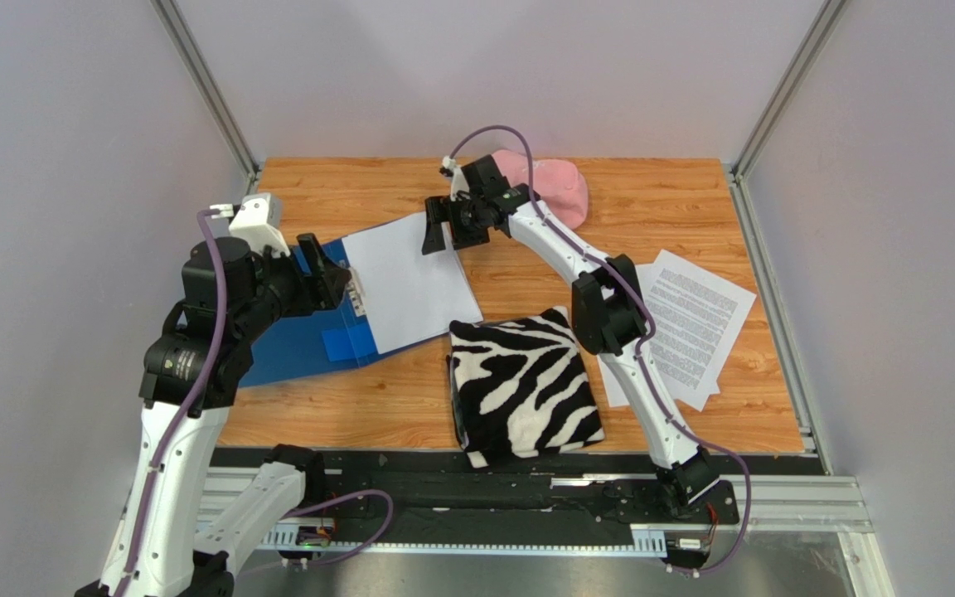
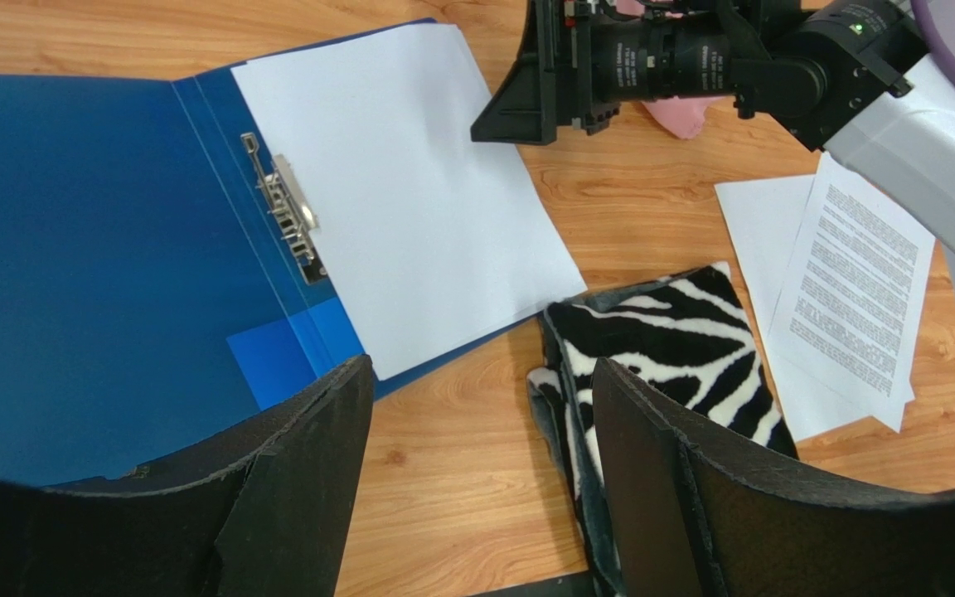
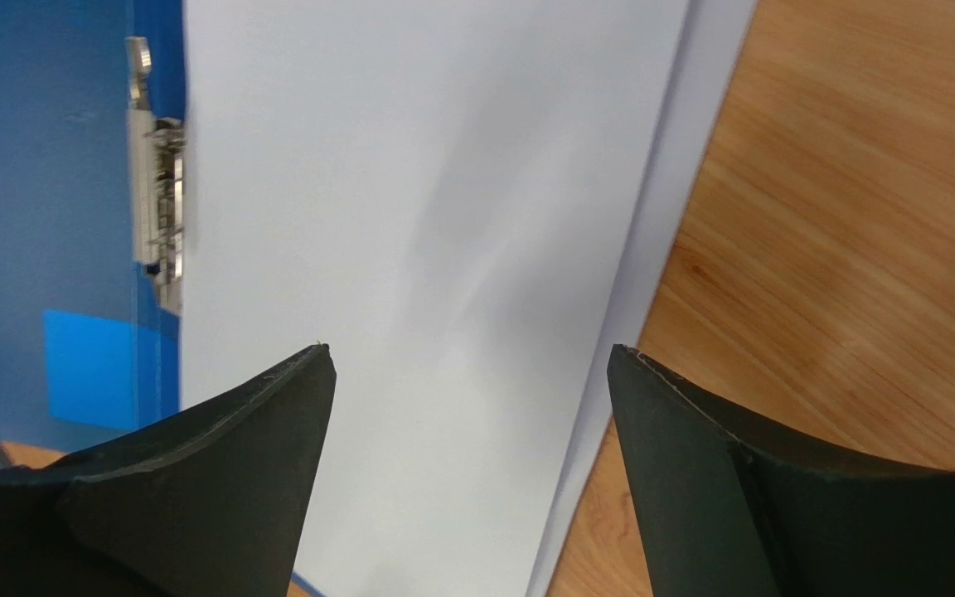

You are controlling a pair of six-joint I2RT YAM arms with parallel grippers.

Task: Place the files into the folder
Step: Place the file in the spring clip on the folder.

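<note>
Now the royal-blue folder (image 1: 283, 348) lies open on the left part of the wooden bench (image 1: 645, 212), with its metal clip (image 2: 283, 205) at the spine. A white sheet (image 1: 414, 280) lies on its right half, the blank side up. Its left edge is just beside the clip, and in the right wrist view the edge of a second sheet shows under it.

The right gripper (image 1: 435, 230) hangs above the far right corner of this sheet with its jaws spread wide and nothing between them. The left gripper (image 1: 327, 280) is over the folder near the clip, and its jaws are also spread and hold nothing.

The other files (image 1: 694, 323) lie on the right side of the bench, well apart from the folder. The top one is printed with dense black text in paragraphs, too small to read. A zebra-striped cloth (image 1: 522, 386) lies between the folder and these files. A pink object (image 1: 551, 184) rests at the far edge.
</note>
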